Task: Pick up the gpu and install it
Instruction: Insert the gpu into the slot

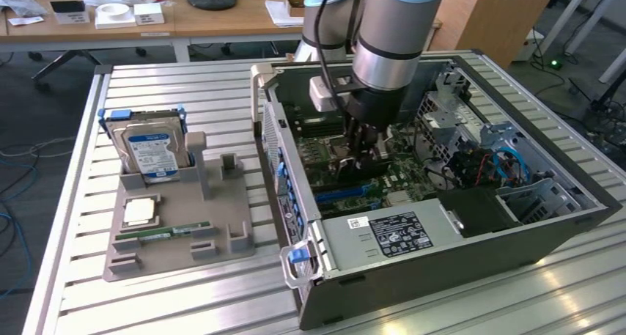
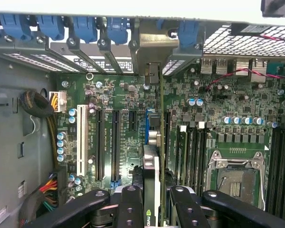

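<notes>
Pickup looks done: the claw [image 1: 362,155] is clenched on the gpu [image 2: 152,173], gripping the card edge-on between its black fingers [image 2: 129,209], deep inside the open computer case [image 1: 547,229]. The card stands upright over the motherboard [image 2: 228,95], with its metal bracket [image 2: 154,47] up against the rear slot openings. Whether its connector edge is pressed home into a slot we cannot tell, so we judge the install as under way, not finished.

In the exterior view, toward nine o'clock from the case, we count one grey stand [image 1: 230,240] holding one hard drive [image 1: 152,152], one square processor chip [image 1: 140,212] and one memory stick [image 1: 161,232]. On the board we count one white slot [image 2: 79,140] and one empty processor socket [image 2: 235,183]. We count one arm [image 1: 391,34], one claw and one card.
</notes>
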You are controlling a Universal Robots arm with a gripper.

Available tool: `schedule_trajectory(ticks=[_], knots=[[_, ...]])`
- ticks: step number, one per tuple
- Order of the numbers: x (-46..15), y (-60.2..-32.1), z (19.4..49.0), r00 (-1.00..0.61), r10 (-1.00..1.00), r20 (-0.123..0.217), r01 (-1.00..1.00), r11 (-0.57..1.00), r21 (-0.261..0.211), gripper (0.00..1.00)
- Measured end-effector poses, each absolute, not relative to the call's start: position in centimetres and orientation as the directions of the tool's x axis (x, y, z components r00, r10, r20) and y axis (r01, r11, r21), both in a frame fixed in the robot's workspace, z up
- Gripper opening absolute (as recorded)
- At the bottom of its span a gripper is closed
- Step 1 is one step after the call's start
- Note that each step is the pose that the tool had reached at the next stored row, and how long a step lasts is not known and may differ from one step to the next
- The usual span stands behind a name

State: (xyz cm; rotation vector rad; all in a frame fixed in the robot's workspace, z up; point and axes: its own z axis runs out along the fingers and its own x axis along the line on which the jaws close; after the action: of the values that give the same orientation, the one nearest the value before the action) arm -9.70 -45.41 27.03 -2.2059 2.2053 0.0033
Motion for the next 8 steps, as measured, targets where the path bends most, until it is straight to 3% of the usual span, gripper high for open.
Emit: schedule_trajectory(ticks=[8], knots=[[-9.89, -45.41, 26.90, 0.000, -1.000, -0.017, -1.000, 0.000, -0.014, 0.27]])
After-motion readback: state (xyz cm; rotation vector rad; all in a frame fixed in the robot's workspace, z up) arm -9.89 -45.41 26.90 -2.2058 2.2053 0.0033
